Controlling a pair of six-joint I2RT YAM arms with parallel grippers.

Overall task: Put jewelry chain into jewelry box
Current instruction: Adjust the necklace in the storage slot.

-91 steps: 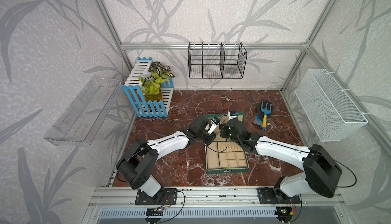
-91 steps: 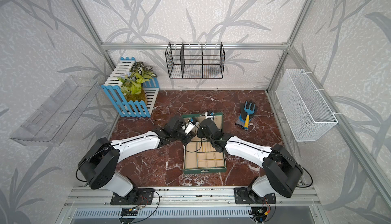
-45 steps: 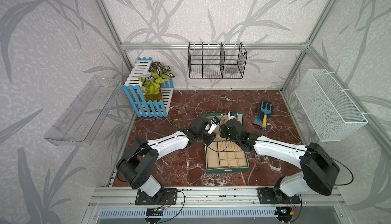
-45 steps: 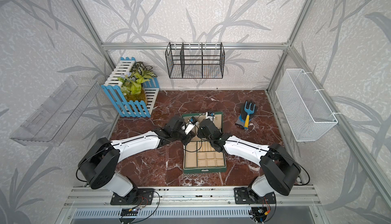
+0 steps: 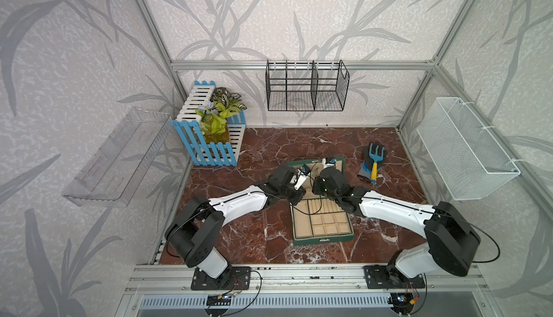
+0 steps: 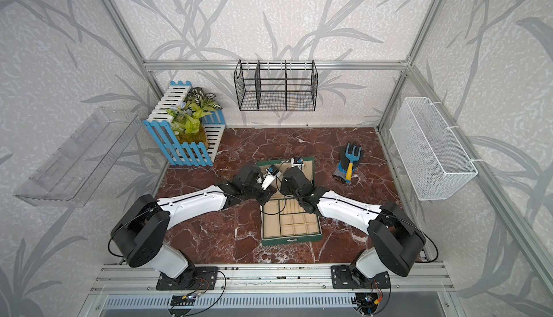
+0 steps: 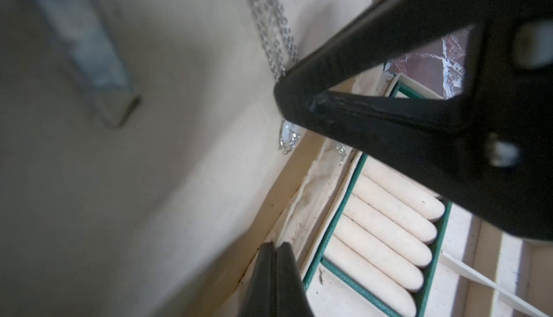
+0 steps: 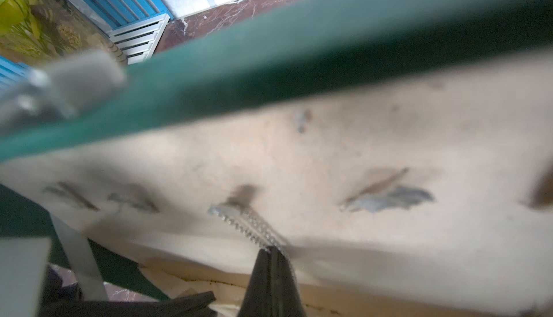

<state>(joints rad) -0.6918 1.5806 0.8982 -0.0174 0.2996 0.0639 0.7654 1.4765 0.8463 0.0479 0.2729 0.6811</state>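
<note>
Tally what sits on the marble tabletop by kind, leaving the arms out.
Jewelry box: 1
Jewelry chain: 1
Fence planter: 1
Garden glove: 1
Garden fork: 1
Total: 5

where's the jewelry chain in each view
Both top views: too thin to make out; look on the open lid, between the two grippers.
Left wrist: the jewelry chain runs down the lining from the upper middle and passes behind the right gripper.
Right wrist: lower centre, stretched from a lid hook to the shut right gripper.
Shared landmark: the beige lid lining of the jewelry box.
</note>
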